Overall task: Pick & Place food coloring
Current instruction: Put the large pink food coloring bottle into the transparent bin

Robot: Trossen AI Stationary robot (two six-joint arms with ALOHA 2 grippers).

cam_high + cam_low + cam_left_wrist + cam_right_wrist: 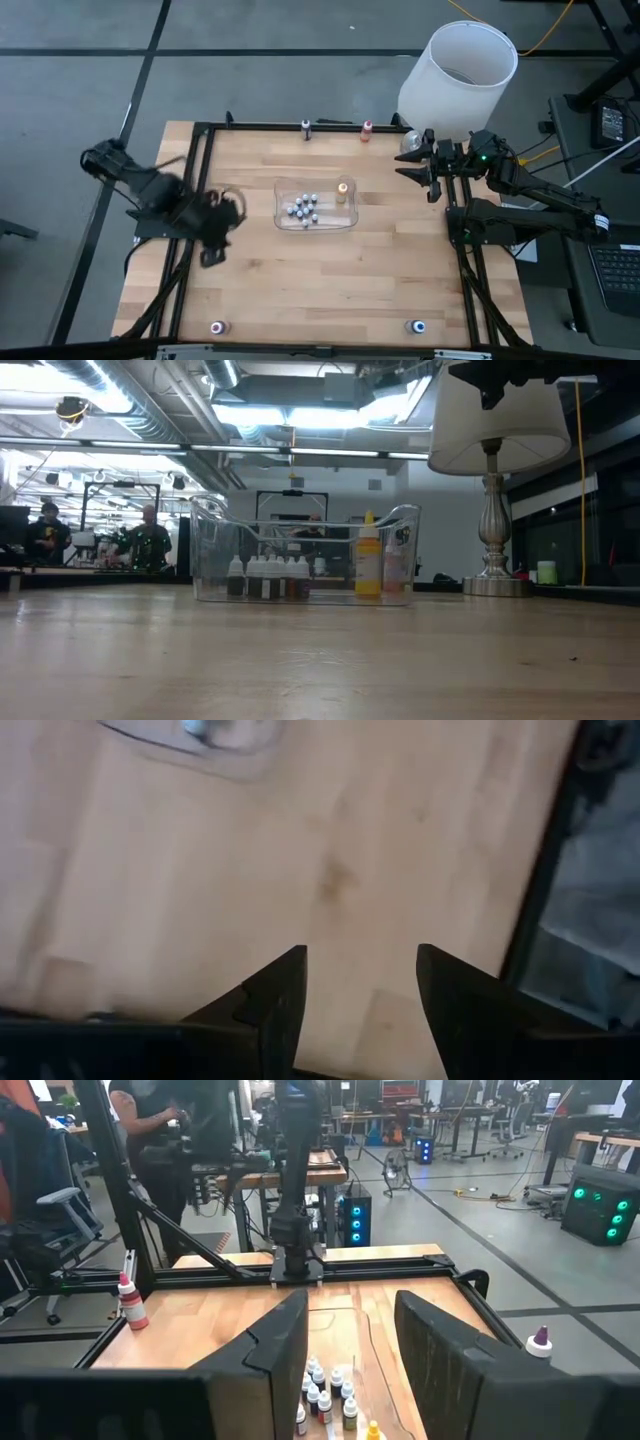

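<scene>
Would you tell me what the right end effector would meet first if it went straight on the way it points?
Probably the clear plastic tray holding small capped bottles. The open right end effector points at it from the table's edge; depth is uncertain.

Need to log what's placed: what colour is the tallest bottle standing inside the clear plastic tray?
Yellow-orange bottle with a pale cap, in the clear tray; clearest in the low view.
</scene>
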